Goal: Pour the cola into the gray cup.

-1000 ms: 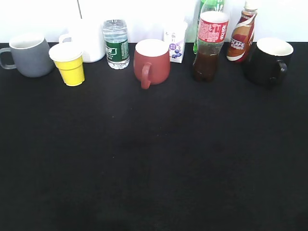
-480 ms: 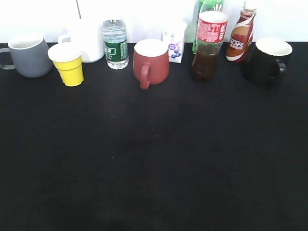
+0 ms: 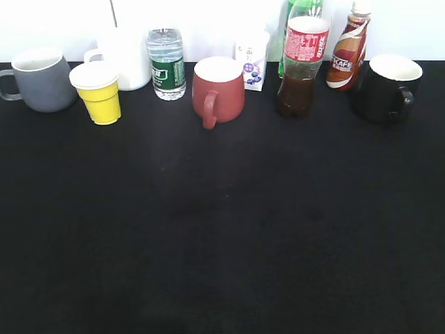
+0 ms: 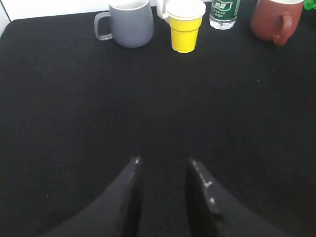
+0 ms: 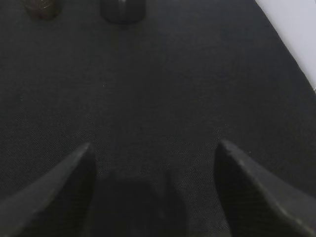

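The cola (image 3: pixel 299 66), a clear bottle with a red label and dark liquid, stands upright at the back right of the black table. The gray cup (image 3: pixel 43 80) stands at the back left, handle to the left. Neither gripper shows in the exterior view. In the left wrist view my left gripper (image 4: pixel 163 163) is partly shut and empty, low over the cloth, well short of the gray cup (image 4: pixel 131 22). In the right wrist view my right gripper (image 5: pixel 154 148) is wide open and empty. The cola's base (image 5: pixel 43 9) shows far ahead at the top left.
Along the back row stand a yellow paper cup (image 3: pixel 99 92), a white mug (image 3: pixel 125 59), a water bottle (image 3: pixel 167 64), a dark red mug (image 3: pixel 219 89), a small carton (image 3: pixel 252 62), a green bottle (image 3: pixel 295 10), a coffee bottle (image 3: pixel 348 52) and a black mug (image 3: pixel 386 87).
The exterior picture shifted very slightly a second ago. No object has moved.
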Motion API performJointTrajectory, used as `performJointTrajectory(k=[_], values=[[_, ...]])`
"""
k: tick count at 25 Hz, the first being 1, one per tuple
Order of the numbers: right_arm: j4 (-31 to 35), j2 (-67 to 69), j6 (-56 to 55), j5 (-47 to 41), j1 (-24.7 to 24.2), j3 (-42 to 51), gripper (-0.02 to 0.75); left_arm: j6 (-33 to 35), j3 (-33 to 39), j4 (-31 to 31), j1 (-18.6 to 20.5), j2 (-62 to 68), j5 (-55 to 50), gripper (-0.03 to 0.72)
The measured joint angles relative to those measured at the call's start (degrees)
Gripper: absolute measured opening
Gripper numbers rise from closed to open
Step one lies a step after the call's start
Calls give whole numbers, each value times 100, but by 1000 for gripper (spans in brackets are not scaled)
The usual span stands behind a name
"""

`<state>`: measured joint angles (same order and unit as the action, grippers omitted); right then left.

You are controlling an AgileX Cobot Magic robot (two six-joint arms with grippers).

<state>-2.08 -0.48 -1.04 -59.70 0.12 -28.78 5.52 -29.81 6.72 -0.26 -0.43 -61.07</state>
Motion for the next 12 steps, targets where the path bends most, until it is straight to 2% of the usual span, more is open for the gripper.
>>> performJointTrajectory(k=[12], values=[[0,0,0,0,0,0,566,0,0,0,0,0,0,228]])
